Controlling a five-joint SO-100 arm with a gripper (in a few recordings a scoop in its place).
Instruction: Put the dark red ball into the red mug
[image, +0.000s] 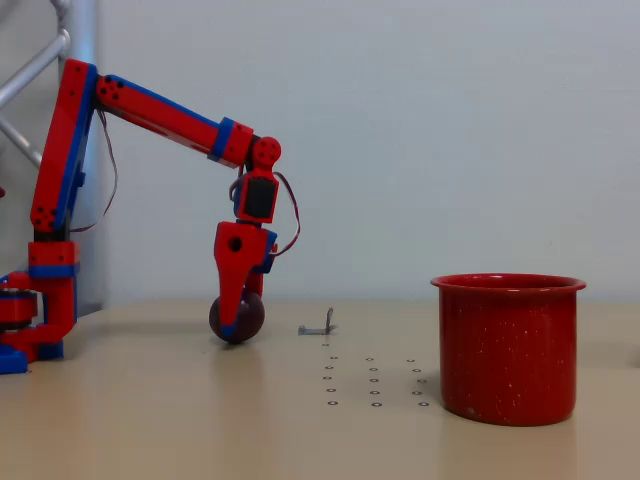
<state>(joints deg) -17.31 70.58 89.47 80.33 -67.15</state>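
**Gripper down on the ball at the bench's left side**

Right, we are looking along the bench (150, 420) from the side in the fixed view, and the red-and-blue arm (160, 115) rises from its base at the left edge, folds over at the elbow and drops its wrist straight down toward the surface. At the bottom we have the gripper (236, 318) pointing downward, its red finger (232, 285) lying across the front of the dark red ball (250, 316). We see that ball resting on the bench, left of the middle and toward the far edge, its glossy plum surface showing on both sides of the finger. We can say the gripper is touching the ball, but from this angle we cannot tell whether the jaws are clamped round it or merely spread beside it.

Over to the right, well apart from the ball, we find the red mug (508, 350) standing upright near the bench's right edge and closer to the front, its rolled rim level and faint white speckles on its wall. Between ball and mug, a small grey metal clip (318, 326) lies on the bench, and just in front of it we spot a grid of tiny dark rings (373, 380) marked on the surface
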